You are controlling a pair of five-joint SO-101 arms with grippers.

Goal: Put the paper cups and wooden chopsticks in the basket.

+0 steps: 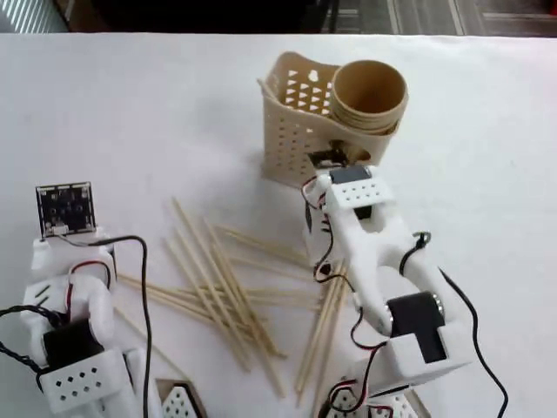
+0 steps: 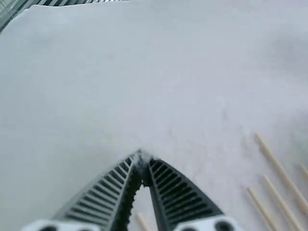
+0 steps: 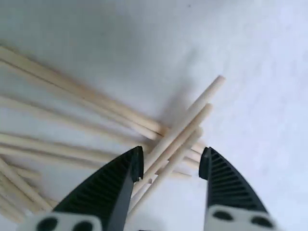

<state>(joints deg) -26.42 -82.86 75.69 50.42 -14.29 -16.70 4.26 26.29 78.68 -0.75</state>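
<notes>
Chopsticks [image 1: 222, 280] lie fanned at six o'clock from the basket [image 1: 287, 148], where paper cups [image 1: 370, 91] already sit. Right pincer [image 3: 172, 154] hangs spread over a few of them; picking up looks to be the step in hand, so next it must drop and close. Left pincer [image 2: 143, 159], pressed together, points at the counter [image 1: 130, 113]

The left arm [image 1: 74, 322] and right arm [image 1: 383, 261] are white plastic shells with black motor blocks [image 1: 416, 315], dotted vent holes and black and red cables [image 1: 144, 287]. The left hand [image 2: 142, 166] and right hand [image 3: 171, 161] have dark ribbed fingers [image 3: 115, 187].
</notes>
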